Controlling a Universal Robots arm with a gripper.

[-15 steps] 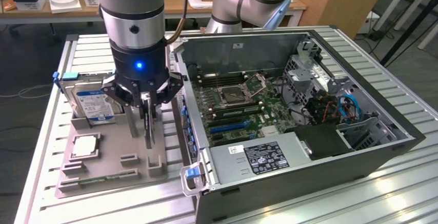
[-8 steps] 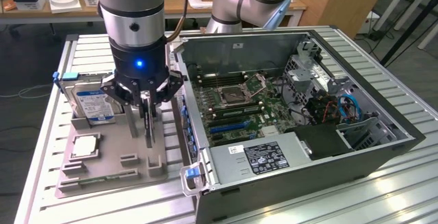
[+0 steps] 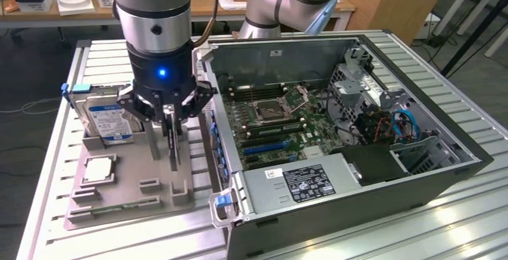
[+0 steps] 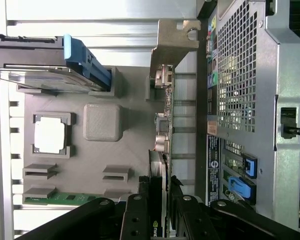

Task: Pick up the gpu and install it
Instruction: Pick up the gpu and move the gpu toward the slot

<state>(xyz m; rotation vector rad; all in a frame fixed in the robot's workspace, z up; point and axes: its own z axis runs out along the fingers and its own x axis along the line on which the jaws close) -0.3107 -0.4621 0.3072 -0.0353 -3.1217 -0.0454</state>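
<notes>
The gpu [image 3: 172,148] is a thin dark card standing on edge over the right side of the grey holder tray [image 3: 127,203], beside the open computer case [image 3: 349,194]. My gripper [image 3: 168,123] hangs straight above it, its fingers shut on the card's top edge. In the wrist view the gpu [image 4: 168,115] runs as a slim strip ending in its silver bracket [image 4: 175,42], and my gripper [image 4: 161,200] pinches it between black fingers [image 4: 138,205]. Whether the card's lower edge still rests in the tray slot is unclear.
On the tray stand a hard drive [image 3: 107,120] with a blue-white label, a square silver processor [image 3: 97,169] and a green memory stick [image 3: 111,207]. The motherboard [image 3: 270,117] lies exposed inside the case. A second arm [image 3: 286,4] stands behind the case.
</notes>
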